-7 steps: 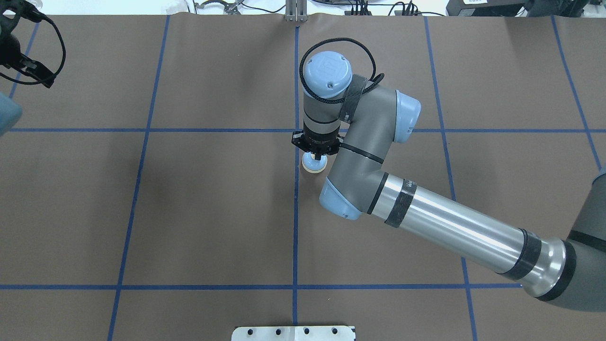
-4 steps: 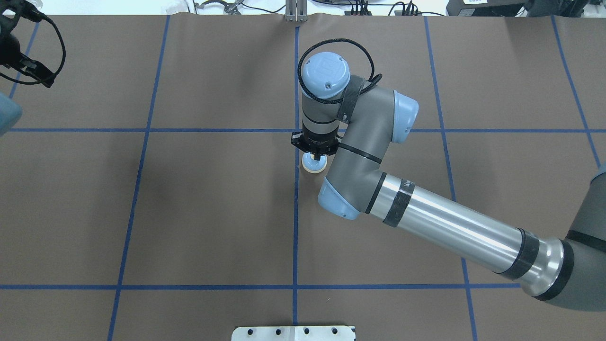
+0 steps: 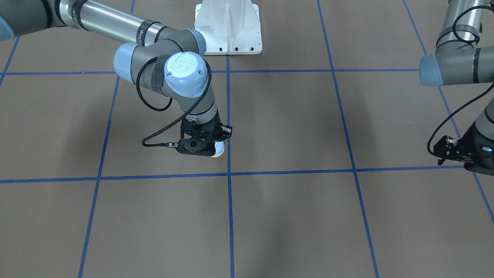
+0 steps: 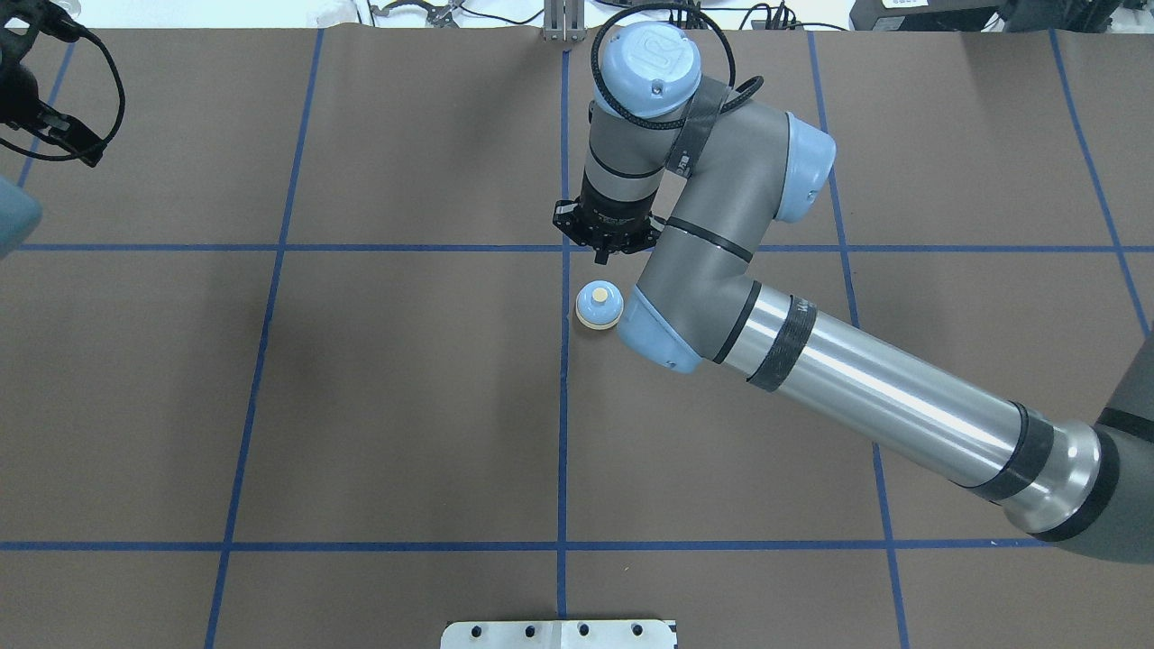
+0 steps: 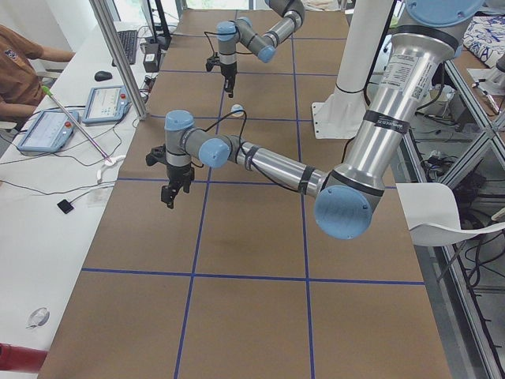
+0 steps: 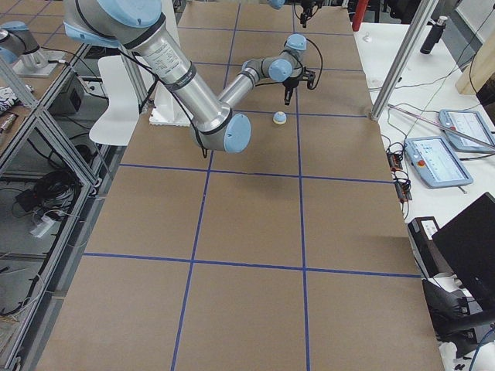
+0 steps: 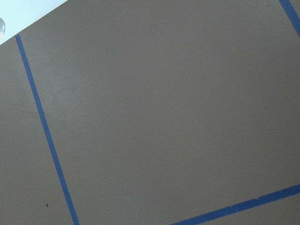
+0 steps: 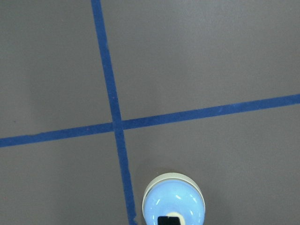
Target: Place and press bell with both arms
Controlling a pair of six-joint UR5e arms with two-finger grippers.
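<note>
The light-blue bell (image 4: 599,304) with its cream button stands upright on the brown table, just right of the centre tape line. It also shows in the front view (image 3: 220,150) and at the bottom of the right wrist view (image 8: 173,206). My right gripper (image 4: 601,259) hangs above the bell, clear of it, pointing down and empty. Its fingertips show as one black tip (image 8: 168,219) over the button, so it is shut. My left gripper (image 4: 86,155) is far off at the table's left far corner, raised and empty. It looks open in the left view (image 5: 167,197).
Blue tape lines (image 4: 563,406) divide the brown table into squares. The white bolted pedestal (image 3: 227,27) stands at the robot's edge. A metal post (image 4: 563,22) stands at the far edge. Tablets (image 5: 47,126) and a seated person are beyond the far side.
My right gripper was down on top of the bell and has lifted away towards the far side. The bell stays in place and now shows whole. The left arm has not moved.
</note>
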